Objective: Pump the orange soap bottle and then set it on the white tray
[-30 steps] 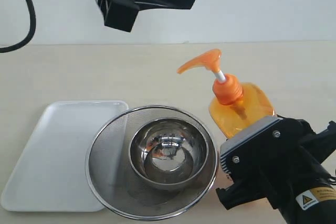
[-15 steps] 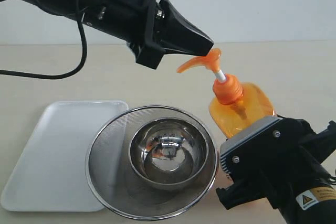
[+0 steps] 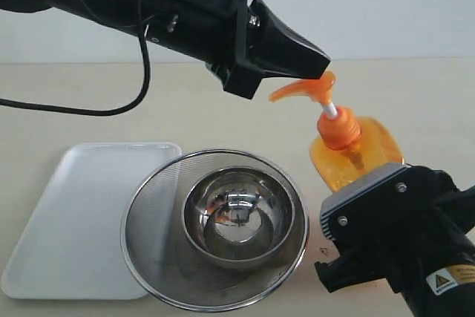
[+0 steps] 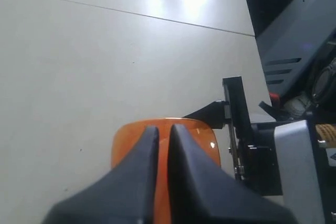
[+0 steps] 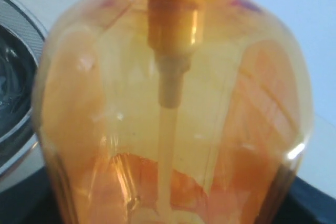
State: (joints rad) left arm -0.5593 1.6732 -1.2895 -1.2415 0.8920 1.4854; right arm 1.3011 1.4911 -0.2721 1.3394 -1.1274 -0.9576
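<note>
Left gripper (closed) has reached the orange soap bottle, which shifted right.

On the worktop, the tray lies left; the strainer, bowl inside, overlaps its right edge; the bottle stands right.

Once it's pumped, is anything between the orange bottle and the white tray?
Yes. The mesh strainer, a steel bowl inside it, sits directly between the orange soap bottle and the white tray. The bottle probably has to travel over it.
</note>
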